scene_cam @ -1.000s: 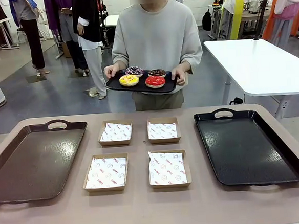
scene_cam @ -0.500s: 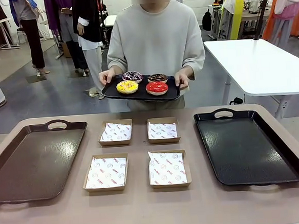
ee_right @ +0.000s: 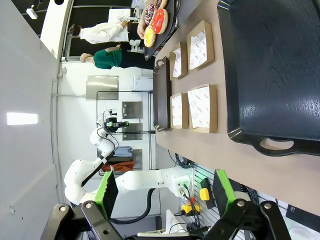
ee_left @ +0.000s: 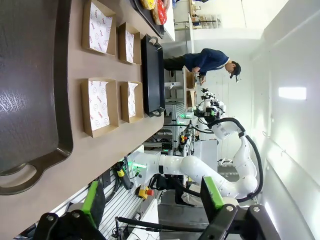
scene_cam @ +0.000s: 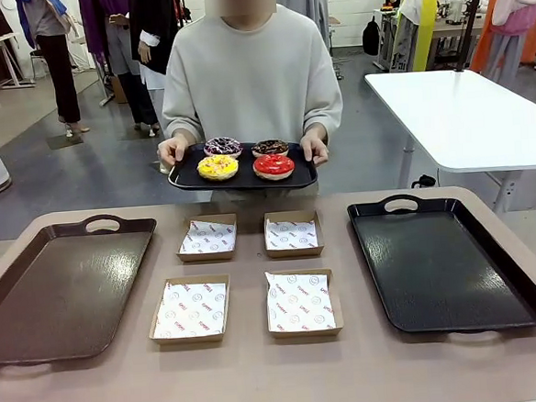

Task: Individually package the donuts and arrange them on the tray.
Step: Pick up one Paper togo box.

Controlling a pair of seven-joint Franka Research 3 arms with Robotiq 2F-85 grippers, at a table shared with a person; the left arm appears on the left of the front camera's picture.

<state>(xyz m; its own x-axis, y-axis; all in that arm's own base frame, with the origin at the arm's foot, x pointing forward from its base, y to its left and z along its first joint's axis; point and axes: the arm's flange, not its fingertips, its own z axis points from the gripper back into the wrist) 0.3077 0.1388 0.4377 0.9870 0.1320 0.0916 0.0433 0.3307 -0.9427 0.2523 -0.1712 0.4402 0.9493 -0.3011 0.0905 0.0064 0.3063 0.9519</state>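
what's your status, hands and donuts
Hands: left hand open, right hand open, nothing held. Donuts on small tray in the person's grip, beyond the table. Four lined boxes between two big trays; nothing in the way.

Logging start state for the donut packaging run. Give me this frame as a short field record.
donuts: four ring donuts, yellow-iced, red-iced, dark sprinkled, chocolate nut-topped, on a small black serving tray
holder: person's hands, beyond the far edge of the beige table
boxes: four open cardboard boxes, paper-lined, two-by-two, mid-table
trays: large brown tray robot's left, large black tray right
left gripper: jaws open, nothing held
right gripper: jaws open, nothing held
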